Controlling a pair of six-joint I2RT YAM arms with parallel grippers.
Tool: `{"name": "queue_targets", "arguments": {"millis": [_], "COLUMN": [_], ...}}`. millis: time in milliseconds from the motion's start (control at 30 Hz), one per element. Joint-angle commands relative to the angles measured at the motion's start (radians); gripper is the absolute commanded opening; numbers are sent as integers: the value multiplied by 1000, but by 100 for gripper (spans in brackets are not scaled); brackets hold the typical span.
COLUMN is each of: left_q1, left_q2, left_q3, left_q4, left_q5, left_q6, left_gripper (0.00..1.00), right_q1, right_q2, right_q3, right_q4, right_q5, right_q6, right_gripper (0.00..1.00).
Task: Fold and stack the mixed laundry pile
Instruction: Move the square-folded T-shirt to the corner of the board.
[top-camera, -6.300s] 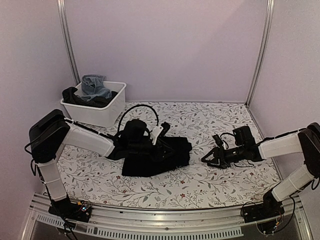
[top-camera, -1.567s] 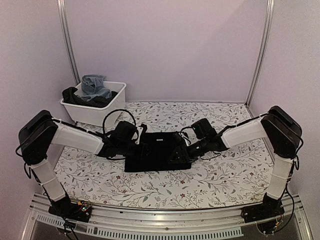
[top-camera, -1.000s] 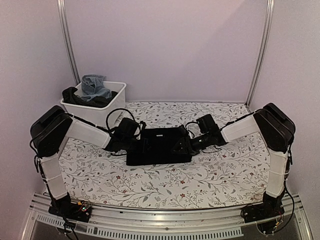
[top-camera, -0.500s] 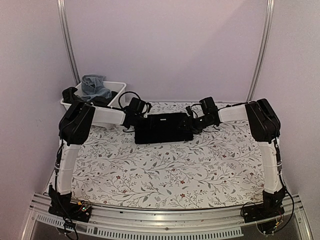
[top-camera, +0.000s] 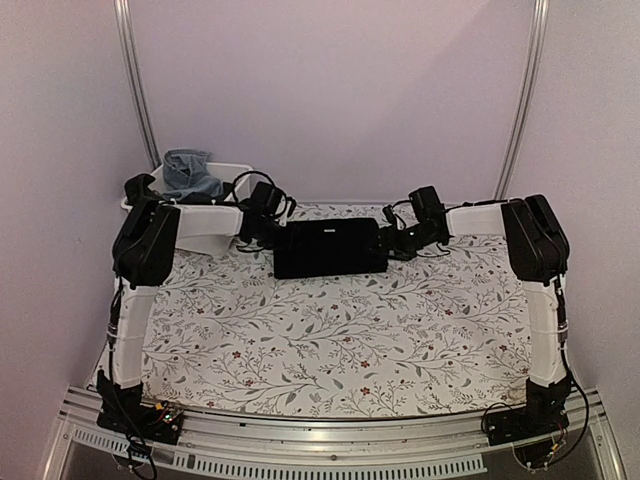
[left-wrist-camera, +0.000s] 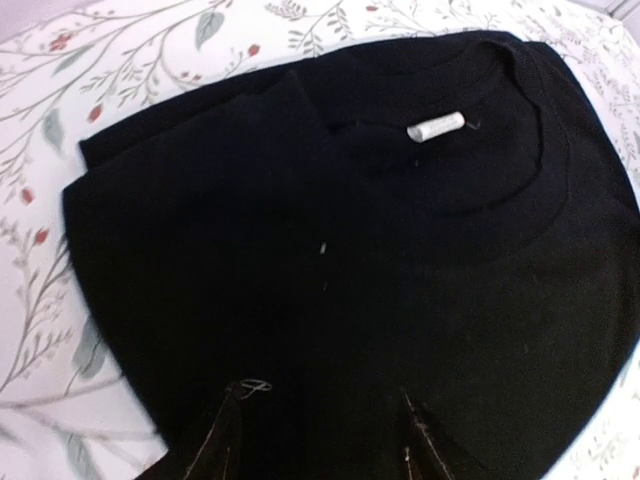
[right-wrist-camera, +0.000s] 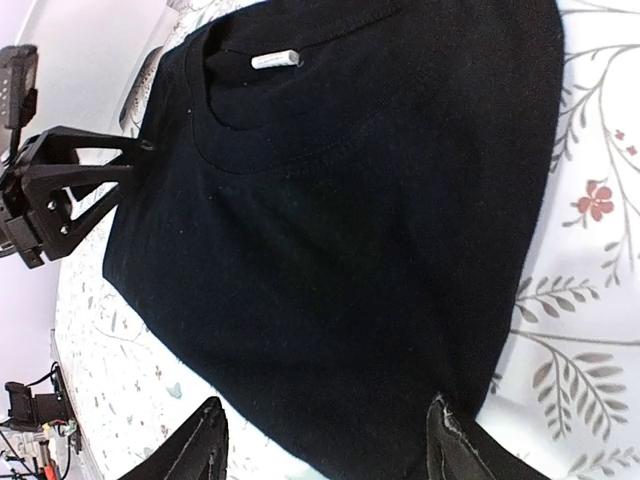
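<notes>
The folded black shirt (top-camera: 328, 249) lies flat at 12 o'clock on the table (top-camera: 330, 340), collar and neck label (left-wrist-camera: 435, 126) facing up. The white bin (top-camera: 236, 169) at 10 o'clock holds the jeans (top-camera: 188, 170) and other dark clothes (top-camera: 137, 186).

You appear to be setting this piece down as the base of the stack. Lift both wrists straight up off the cloth before you pull back, so that no fingertip drags a layer and opens the fold. Raise the 2 sides together to avoid skewing the rectangle.

Both arms are stretched far and low. Your left gripper (top-camera: 272, 232) sits at the shirt's 9 o'clock edge and your right gripper (top-camera: 395, 240) at its 3 o'clock edge. In each wrist view the 2 fingers stand spread over the fabric. They pinch nothing that I can see.
</notes>
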Motion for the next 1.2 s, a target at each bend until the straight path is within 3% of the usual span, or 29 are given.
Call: {"name": "queue_targets", "arguments": {"millis": [0,167,367,700,900,1167], "left_q1": [12,-28,-88,-98,-64,-40], "left_q2": [-226,-336,-274,16,127,251], "left_q3": [-189,-375,-365,-81,97,316], "left_q4": [4,63,59,-119,-173,-221], "left_q5": [-49,-65,-121,-234,-204,-141], "left_q6": [18,-7,6,33,40,64], "left_gripper": [52,51,48,40,39,38], "right_q1": [23,58,97,117,90,31], "right_q2": [-129,-85,33,240,286,414], "right_q3": [-41,8,178,353,427,668], "right_q4": [-66,-94,-165,-318,-373,-431], "right_q5": [112,129,223,427,507,520], "right_q6": [-78,-104,-127,-140,-145,-167], "right_gripper": [67,66,62,54,51,49]}}
